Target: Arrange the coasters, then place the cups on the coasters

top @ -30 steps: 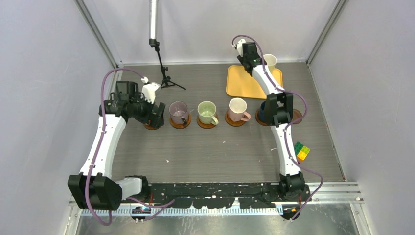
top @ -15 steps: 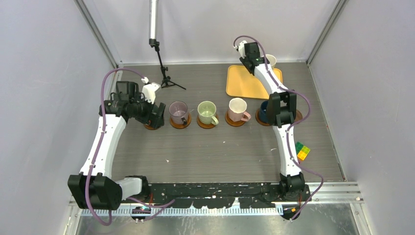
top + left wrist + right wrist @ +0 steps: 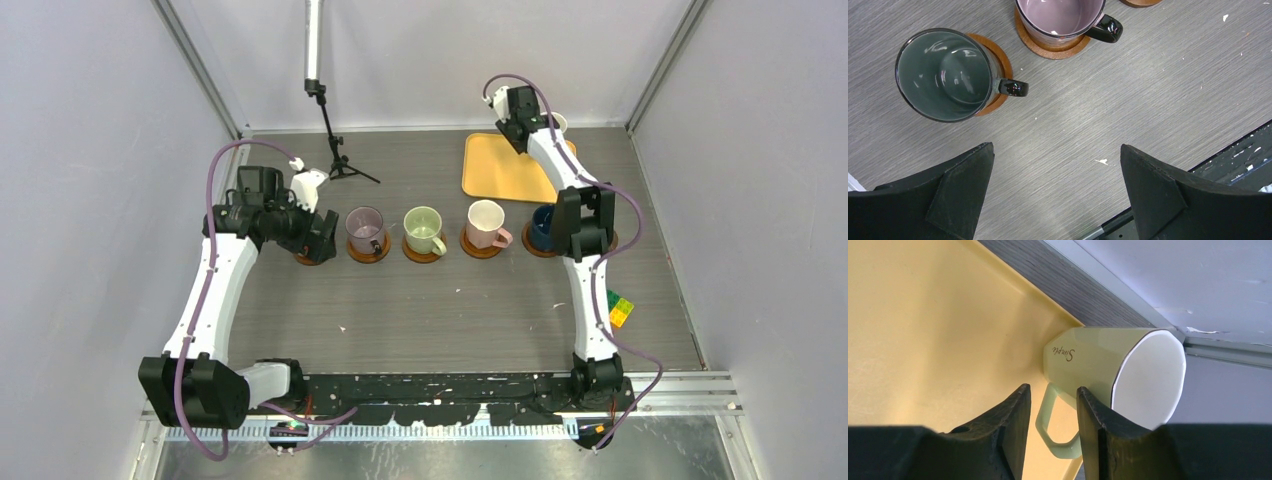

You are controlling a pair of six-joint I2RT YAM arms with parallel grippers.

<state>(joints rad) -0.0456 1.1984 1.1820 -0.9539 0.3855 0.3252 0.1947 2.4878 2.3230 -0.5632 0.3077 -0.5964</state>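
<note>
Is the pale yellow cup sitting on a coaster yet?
No, the pale yellow cup rests directly on the yellow tray, in its far corner.

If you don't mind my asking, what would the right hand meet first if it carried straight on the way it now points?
Probably the pale yellow cup on the yellow tray: its handle sits inside the right hand, so the cup's side comes first, though depth is unclear.
</note>
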